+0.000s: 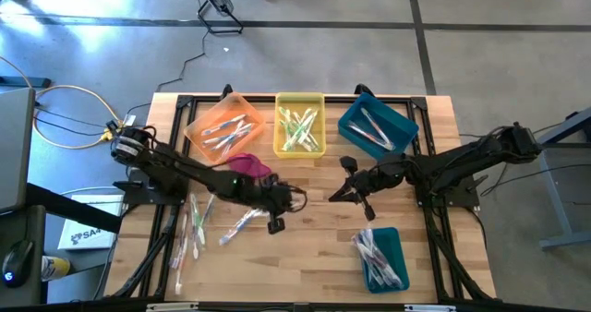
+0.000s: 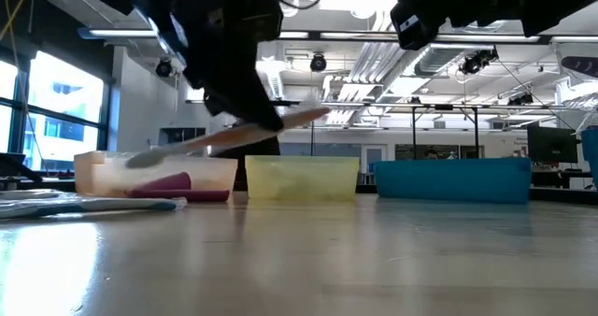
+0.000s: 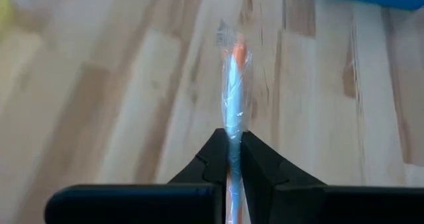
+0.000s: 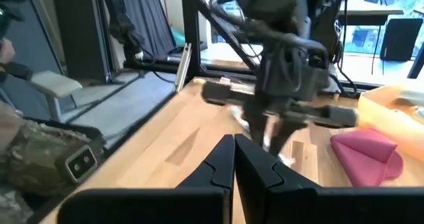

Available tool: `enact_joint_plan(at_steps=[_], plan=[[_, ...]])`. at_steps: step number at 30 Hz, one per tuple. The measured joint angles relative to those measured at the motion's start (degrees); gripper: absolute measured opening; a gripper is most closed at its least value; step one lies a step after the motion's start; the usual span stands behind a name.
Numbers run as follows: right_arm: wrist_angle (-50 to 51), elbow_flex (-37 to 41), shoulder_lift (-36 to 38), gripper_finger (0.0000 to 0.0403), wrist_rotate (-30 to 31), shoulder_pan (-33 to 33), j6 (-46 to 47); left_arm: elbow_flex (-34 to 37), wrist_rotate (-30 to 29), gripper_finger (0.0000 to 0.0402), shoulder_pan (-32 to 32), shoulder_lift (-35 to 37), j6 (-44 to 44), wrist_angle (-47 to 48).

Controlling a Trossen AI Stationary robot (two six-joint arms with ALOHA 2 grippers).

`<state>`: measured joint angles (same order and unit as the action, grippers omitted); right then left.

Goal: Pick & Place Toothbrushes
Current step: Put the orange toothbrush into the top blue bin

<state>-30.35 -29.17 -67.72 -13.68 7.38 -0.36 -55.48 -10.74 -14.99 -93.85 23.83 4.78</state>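
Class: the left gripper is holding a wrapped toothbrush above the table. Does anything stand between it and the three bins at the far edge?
Nothing visible blocks it. The left gripper grips the clear-wrapped toothbrush; the magenta cloth lump lies just before the orange plastic bin.

A robotics lab or workshop: exposed ceiling pipes and lights are hanging above the wooden table, concrete floor surrounding it.

Legible txt: "SAMS…" on the white box at the left.
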Motion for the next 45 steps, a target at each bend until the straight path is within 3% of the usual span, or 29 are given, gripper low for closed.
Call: enact_joint_plan(at_steps=[10,15,19,31,39,45], plan=[[7.74,0.00,7.34,0.0004,0.31,2.24,0.75,-0.02,5.30,0.0015,7.35,6.93,-13.69,1.36],[7.97,-0.02,7.95,0.0004,3.27,4.33,0.66,-0.02,8.59,0.0015,11.28,10.55,-20.28,0.74],[7.75,-0.02,7.95,0.0004,8.69,5.37,0.15,0.00,12.21,0.0015,14.79,12.38,-25.18,-1.90],[4.80,-0.02,7.95,0.0004,30.19,5.24,-4.29,-0.02,34.41,0.0015,26.12,12.82,-32.49,-21.66],[-1.75,-0.02,7.95,0.0004,31.79,-0.07,-11.06,-0.02,41.25,0.0015,34.85,12.60,-32.60,-25.80],[-3.84,-0.02,7.95,0.0004,31.26,-7.39,-8.77,-0.04,47.74,0.0015,39.59,12.60,-33.71,-28.87]])
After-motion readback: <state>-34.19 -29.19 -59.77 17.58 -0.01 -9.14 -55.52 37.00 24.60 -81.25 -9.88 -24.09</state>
